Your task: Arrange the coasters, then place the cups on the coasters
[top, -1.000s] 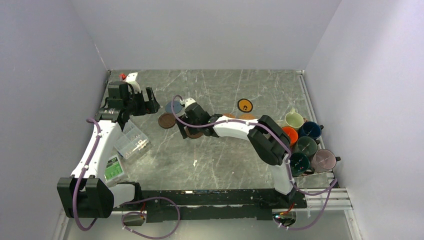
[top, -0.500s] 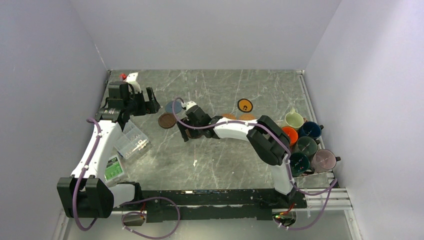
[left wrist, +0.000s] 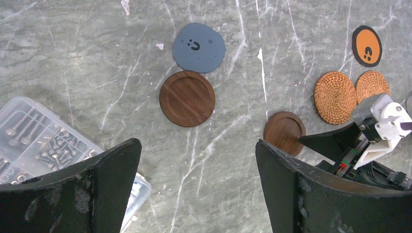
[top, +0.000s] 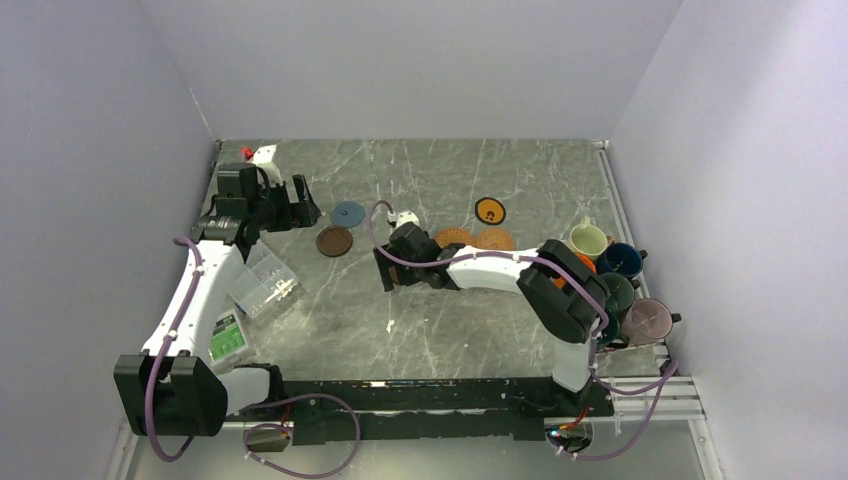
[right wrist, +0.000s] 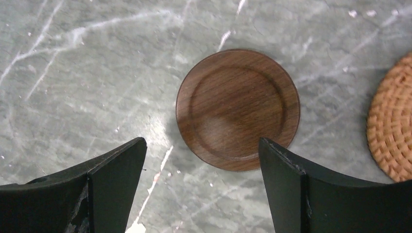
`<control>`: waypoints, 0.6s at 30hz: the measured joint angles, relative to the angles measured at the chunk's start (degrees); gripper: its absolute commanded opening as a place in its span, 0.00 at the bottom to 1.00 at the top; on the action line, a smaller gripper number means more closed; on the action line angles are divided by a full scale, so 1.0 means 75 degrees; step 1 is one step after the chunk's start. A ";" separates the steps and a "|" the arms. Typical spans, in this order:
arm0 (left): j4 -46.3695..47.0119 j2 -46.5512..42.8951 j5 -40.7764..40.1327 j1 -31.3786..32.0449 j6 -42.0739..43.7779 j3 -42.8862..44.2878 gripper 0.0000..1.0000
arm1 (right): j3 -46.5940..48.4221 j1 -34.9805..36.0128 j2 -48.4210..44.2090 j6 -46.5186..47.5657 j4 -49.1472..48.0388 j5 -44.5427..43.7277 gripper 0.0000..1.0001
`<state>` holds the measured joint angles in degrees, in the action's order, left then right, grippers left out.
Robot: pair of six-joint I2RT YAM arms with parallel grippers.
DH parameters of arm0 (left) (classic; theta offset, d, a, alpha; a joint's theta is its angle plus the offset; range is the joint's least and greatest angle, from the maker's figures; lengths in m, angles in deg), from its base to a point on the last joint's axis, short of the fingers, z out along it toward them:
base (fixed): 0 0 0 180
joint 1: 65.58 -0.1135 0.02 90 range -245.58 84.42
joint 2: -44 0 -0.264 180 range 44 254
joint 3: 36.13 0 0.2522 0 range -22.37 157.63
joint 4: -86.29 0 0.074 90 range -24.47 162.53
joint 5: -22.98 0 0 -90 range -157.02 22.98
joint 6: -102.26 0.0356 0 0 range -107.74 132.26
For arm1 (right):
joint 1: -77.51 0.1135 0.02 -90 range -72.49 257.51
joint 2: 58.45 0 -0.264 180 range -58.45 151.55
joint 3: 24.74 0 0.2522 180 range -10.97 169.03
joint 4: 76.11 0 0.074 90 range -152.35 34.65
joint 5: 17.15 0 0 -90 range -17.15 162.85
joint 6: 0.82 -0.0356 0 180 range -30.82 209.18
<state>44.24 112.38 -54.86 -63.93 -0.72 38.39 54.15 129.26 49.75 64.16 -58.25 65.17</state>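
While the right claw [right wrist: 201, 143] hangs with jaws apart, a dark brown wooden coaster [right wrist: 238, 109] lies just ahead between its tips, left claw [left wrist: 197, 145] likewise spread, empty.

The grey marbled tabletop [top: 450, 320] is being occupied by six coasters [left wrist: 187, 98] lying flat across its middle, cups [top: 588, 240] clustered at its right edge, and a clear plastic box [top: 265, 283] at its left.

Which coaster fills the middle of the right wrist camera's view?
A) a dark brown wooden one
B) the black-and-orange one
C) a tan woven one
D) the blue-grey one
A: the dark brown wooden coaster lies flat just ahead of the open right claw, a tan woven coaster showing only at the frame's edge.
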 measured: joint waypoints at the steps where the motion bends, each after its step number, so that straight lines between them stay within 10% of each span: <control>1: 0.0000 0.0000 0.0000 0.0003 0.0000 0.0000 0.94 | -0.0119 0.0000 -0.0096 -0.0050 0.0017 -0.0032 0.90; 18: 0.0000 0.0000 -0.0003 0.0015 0.0003 0.0000 0.94 | -0.1317 0.0000 -0.1291 -0.0504 0.0912 -0.0717 0.90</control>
<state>44.24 112.38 -54.88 -63.82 -0.69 38.39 44.27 129.26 40.07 60.38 -51.41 59.79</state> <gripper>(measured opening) 0.938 0.900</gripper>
